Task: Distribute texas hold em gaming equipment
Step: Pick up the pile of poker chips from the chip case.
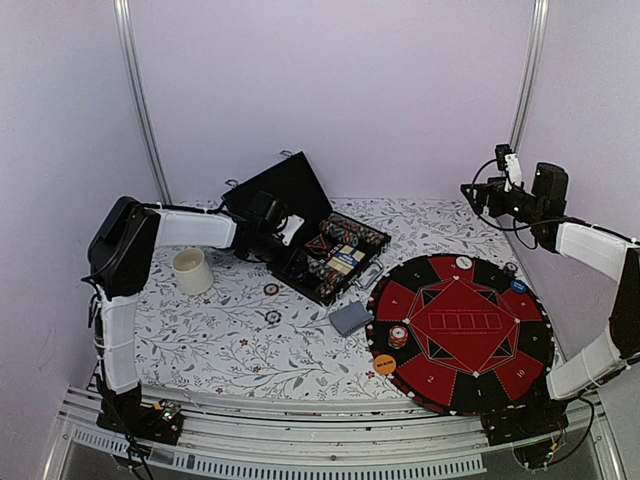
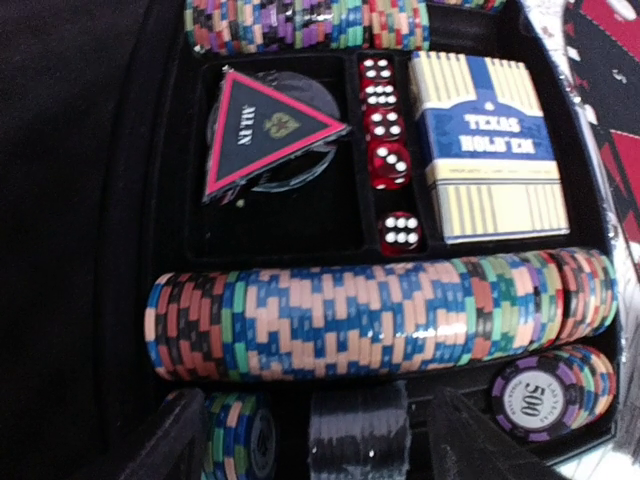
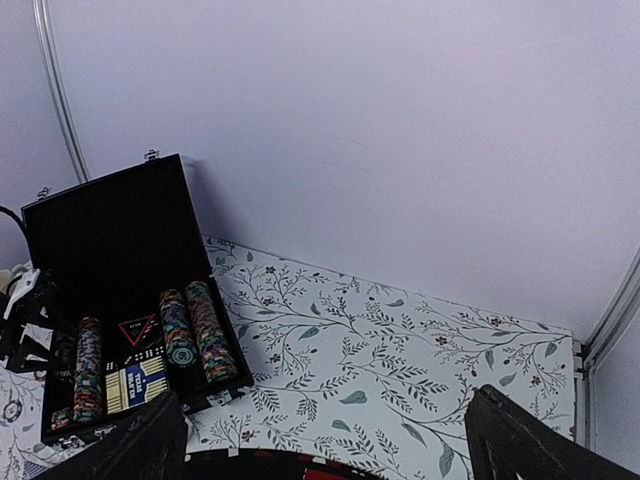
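My left gripper reaches into the open black case. In the left wrist view its jaws stand open on either side of a short stack of black chips and a blue-green stack, with gaps at the fingers. Just beyond lies a long row of poker chips. Further in are a blue card box, red dice and a triangular plaque. A grey-blue deck lies on the cloth. My right gripper hangs high and open, holding nothing.
The round red and black mat carries a chip stack and orange, white and blue buttons. Two loose chips lie on the floral cloth. A cream cup stands at the left.
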`<control>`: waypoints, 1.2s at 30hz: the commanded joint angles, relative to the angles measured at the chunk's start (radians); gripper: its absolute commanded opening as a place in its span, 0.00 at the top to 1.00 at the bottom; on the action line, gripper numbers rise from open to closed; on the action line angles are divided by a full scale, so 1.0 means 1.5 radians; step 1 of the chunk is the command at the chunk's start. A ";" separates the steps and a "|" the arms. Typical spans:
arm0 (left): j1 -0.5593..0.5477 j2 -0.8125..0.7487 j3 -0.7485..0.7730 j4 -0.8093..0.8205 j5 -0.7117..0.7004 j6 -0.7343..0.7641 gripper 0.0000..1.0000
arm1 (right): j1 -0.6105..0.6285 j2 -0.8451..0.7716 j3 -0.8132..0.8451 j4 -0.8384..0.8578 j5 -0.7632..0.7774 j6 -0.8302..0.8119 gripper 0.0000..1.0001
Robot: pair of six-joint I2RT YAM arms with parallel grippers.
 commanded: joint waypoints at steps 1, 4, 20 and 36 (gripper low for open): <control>0.005 0.023 -0.006 -0.034 0.029 0.004 0.26 | 0.003 -0.024 0.024 -0.040 0.008 -0.026 0.01; 0.004 0.019 -0.001 -0.055 0.026 0.002 0.27 | 0.004 -0.027 0.023 -0.040 0.009 -0.035 0.01; -0.019 -0.069 0.013 -0.092 0.019 0.033 0.31 | 0.004 -0.033 0.029 -0.054 -0.026 -0.033 0.01; -0.017 0.028 0.080 -0.169 0.012 0.025 0.31 | 0.004 -0.043 0.030 -0.067 -0.026 -0.034 0.00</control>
